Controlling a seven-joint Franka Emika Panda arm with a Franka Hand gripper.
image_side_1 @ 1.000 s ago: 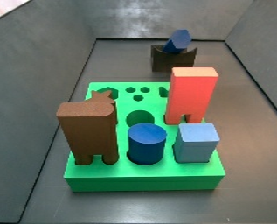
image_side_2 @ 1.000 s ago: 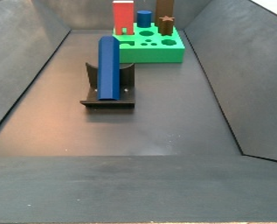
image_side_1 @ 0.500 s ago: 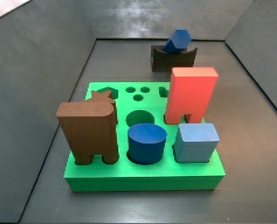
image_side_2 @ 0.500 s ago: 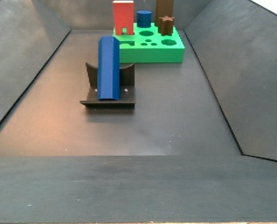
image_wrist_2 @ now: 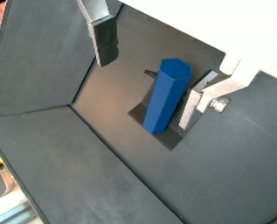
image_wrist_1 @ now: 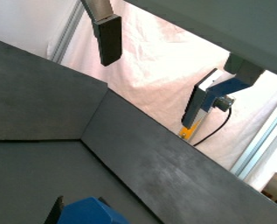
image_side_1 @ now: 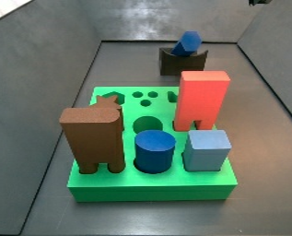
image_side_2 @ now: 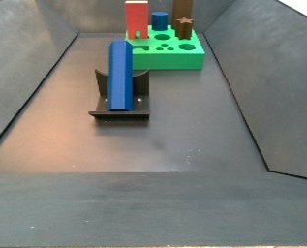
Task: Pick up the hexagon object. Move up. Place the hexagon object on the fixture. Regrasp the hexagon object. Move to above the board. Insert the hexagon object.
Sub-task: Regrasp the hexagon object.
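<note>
I see the hexagon object (image_side_2: 121, 73) lying flat on the fixture (image_side_2: 119, 108) at left centre of a side view, its long axis near horizontal, well apart from the board (image_side_2: 168, 53) at the top. My gripper (image_wrist_2: 152, 61) sits high above, spread wide and empty, the bar lying between and beyond its fingers (image_wrist_2: 104, 39). I judge a straight descent comes next for the regrasp.
</note>
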